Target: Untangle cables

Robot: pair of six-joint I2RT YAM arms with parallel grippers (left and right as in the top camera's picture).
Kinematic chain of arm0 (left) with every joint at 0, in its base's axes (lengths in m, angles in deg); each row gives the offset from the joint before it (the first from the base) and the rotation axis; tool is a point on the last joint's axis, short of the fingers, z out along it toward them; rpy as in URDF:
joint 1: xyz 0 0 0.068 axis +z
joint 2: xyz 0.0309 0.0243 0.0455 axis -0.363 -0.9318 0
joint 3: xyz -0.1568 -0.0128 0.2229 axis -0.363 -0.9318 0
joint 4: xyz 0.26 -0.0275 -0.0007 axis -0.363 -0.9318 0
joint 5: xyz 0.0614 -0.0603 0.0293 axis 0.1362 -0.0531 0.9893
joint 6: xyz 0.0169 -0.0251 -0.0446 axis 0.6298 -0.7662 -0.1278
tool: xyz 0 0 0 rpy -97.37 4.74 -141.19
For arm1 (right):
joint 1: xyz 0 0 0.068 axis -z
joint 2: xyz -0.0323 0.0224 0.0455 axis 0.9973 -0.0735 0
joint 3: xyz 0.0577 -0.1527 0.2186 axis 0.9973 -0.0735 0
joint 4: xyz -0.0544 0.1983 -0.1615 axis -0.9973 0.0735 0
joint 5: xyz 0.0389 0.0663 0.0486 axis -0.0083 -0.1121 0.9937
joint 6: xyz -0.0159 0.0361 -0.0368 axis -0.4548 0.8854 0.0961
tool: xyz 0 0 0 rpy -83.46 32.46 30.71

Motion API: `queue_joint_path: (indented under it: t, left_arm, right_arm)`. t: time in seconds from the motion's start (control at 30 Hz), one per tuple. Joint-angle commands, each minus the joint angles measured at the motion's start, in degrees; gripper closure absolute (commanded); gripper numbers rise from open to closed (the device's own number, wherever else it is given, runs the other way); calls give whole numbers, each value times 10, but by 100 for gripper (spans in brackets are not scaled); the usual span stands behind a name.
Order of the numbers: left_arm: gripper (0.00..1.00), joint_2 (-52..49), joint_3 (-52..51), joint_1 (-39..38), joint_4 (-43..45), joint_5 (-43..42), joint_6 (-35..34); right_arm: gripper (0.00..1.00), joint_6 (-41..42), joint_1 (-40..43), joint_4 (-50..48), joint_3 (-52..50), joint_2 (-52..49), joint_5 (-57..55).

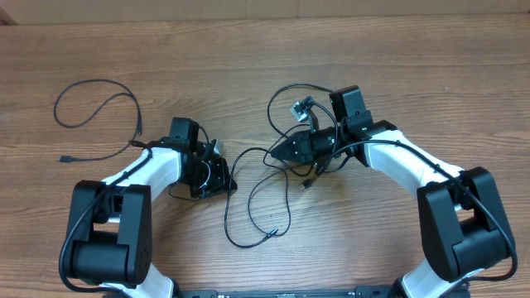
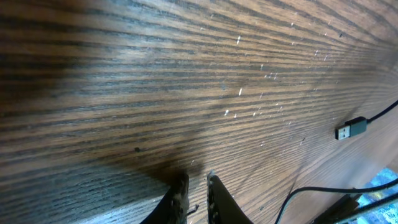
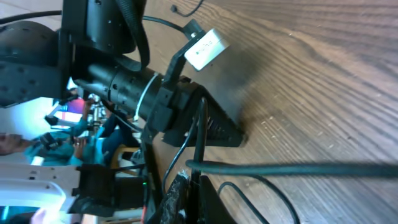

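From overhead, the cables (image 1: 267, 157) lay tangled on the table (image 1: 265, 41) between the left arm (image 1: 141, 174) and the right arm (image 1: 414, 161). Several strands crossed at a black housing (image 1: 290, 149) on the right arm, and one wide bend sagged toward the near edge. A silver plug (image 1: 300, 108) sat at the tangle's near side. Well apart, on the left, a loop (image 1: 99, 80) of cable lay open. One end ran in toward the left arm and the other ended in a USB plug (image 1: 64, 159).

In the left wrist view, the left gripper (image 2: 196, 176) stood close over the wood. Its jaws were nearly together, with only a slit between them. Only wood showed in that slit. The USB plug (image 2: 351, 129) lay flat off to the right, its lead running out of frame. Another strand curved along the lower right.

In the right wrist view, the right gripper (image 3: 191, 177) had its jaws closed on one of the cables (image 3: 200, 137). That strand rose from the tips past the housing (image 3: 186, 106). A second stretch ran from the tips across to the right edge, blurred. The left gripper's silver camera (image 3: 207, 48) stood on its black mount beside the housing, which rested on the table (image 3: 336, 74).
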Motion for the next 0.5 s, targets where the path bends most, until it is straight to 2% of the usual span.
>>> queue_joint_path:
  t: [0.0,0.2,0.23,0.27,0.3,0.37,0.47]
  left_arm:
    - [86,-14,-16,-1,-4,63,-2]
    - [86,-14,-16,-1,-4,63,-2]
    - [86,-14,-16,-1,-3,63,-2]
    - [86,-13,-16,-1,-3,63,-2]
    - [86,-14,-16,-1,-3,63,-2]
    - [86,-13,-16,-1,-3,63,-2]
    - [86,-13,-16,-1,-4,63,-2]
  right_arm:
    - [96,15,3,3,14,12,-13]
    - [93,15,3,63,13,12,-137]
    - [86,15,3,69,13,12,-148]
    - [72,15,3,75,13,12,-157]
    - [65,15,3,80,13,12,-169]
    - [43,14,3,89,13,12,-192]
    - [40,15,3,97,13,12,-233]
